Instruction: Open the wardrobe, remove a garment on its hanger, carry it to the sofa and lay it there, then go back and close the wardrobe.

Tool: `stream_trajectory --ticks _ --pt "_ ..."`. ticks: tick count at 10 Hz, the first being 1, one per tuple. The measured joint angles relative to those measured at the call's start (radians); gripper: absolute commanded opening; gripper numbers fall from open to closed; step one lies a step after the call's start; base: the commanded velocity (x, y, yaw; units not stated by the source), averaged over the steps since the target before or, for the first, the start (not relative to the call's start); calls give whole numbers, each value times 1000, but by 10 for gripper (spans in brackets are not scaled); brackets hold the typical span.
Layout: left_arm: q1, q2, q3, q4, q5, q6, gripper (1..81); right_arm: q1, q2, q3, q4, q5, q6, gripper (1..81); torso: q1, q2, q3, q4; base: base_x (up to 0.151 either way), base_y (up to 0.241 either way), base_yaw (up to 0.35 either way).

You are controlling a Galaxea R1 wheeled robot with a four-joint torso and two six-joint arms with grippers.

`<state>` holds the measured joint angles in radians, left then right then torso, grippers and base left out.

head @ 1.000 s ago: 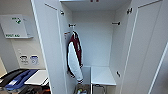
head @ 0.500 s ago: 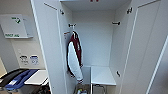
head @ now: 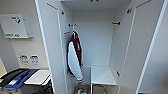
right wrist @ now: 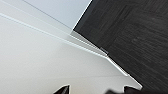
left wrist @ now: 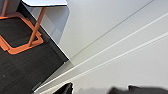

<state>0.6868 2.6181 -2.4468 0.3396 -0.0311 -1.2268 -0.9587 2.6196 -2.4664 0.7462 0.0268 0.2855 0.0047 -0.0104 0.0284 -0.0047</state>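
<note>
Head view: the tall white wardrobe [head: 100, 45] stands with both panelled doors swung wide, the left door [head: 50, 50] and the right door [head: 147, 50] framing a pale, mostly bare interior. A maroon jacket with white sleeves [head: 74, 56] hangs inside against the left wall, its hook up near a small dark bracket [head: 72, 25]; a matching bracket [head: 116, 23] sits on the opposite wall. Low inside, a white shelf [head: 102, 75] spans the right part of the cabinet, with an upright divider beside the jacket's hem. On the wall left of the wardrobe a white first-aid box [head: 15, 26] is mounted, with two small labels [head: 28, 59] below it. Under those, a white tabletop [head: 38, 77] and bins with black and blue lids [head: 15, 78] sit close to the open left door.

Left wrist view: a white panelled door face [left wrist: 120, 45] with thin grooves lies close to the camera. Beyond its edge are dark carpet [left wrist: 20, 67], an orange metal table frame [left wrist: 22, 42] and the white tabletop [left wrist: 45, 2]. Dark tips of the left gripper [left wrist: 90, 88] show at the picture's edge, a pale gap between them, gripping nothing; how wide they stand I cannot tell.

Right wrist view: another white panelled door face [right wrist: 45, 57] is close, meeting dark carpet [right wrist: 132, 37]. Dark tips of the right gripper [right wrist: 96, 89] are visible; their spread cannot be judged.
</note>
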Motion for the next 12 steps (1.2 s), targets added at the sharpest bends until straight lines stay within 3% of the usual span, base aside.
stream_trajectory --ticks 7,12 --pt "28 241 -57 47 33 3 811 1 150 21 -43 -1 -4 811 0 0 0 0 0 0 0" --pt "70 332 -84 129 36 11 811 8 227 -2 -79 1 -4 811 1 1 0 0 0 0 0"
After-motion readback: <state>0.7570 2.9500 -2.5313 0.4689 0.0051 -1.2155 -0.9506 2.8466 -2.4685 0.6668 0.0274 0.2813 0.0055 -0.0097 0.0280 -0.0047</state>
